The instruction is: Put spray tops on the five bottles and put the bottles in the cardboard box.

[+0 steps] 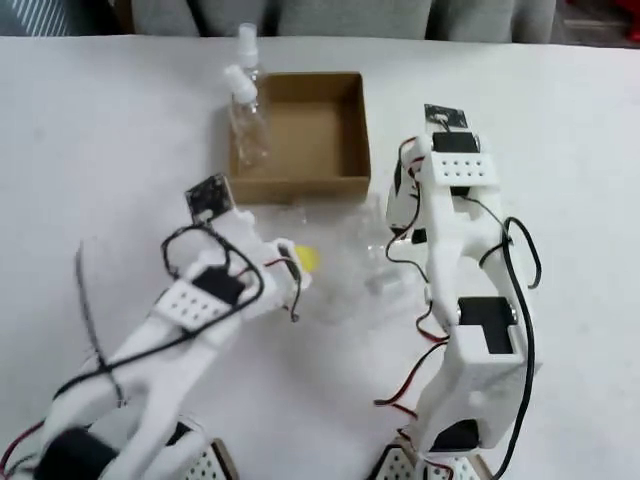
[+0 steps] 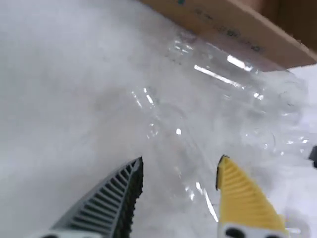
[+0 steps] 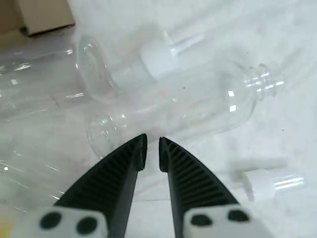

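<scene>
We judged the job less than half done. What looked like two capped bottles stood inside the cardboard box, along one wall. The other clear bottles lay on the table between the arms, one uncapped bottle near a loose spray top. Our left gripper gaped wide over them, empty. Our right gripper was all but closed, holding nothing.
</scene>
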`<action>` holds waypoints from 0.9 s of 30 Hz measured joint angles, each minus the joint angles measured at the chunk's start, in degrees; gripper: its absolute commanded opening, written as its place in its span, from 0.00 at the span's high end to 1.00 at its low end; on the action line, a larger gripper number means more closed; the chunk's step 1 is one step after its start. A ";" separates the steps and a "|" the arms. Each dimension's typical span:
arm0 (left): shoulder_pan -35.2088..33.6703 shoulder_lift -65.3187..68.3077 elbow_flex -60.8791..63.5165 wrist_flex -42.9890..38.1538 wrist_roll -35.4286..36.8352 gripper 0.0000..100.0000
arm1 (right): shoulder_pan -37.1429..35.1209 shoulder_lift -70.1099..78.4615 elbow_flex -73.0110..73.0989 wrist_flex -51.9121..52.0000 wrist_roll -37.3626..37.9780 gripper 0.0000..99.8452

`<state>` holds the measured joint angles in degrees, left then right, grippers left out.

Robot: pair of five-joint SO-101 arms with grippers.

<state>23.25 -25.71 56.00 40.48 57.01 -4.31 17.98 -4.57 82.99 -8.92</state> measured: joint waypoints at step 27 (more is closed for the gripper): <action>-3.08 25.41 -13.71 3.34 -4.22 0.54 | 0.35 -1.05 2.37 -2.64 5.01 0.97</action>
<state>20.18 -0.31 42.29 43.82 52.79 -3.96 16.92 -2.20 80.35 -3.91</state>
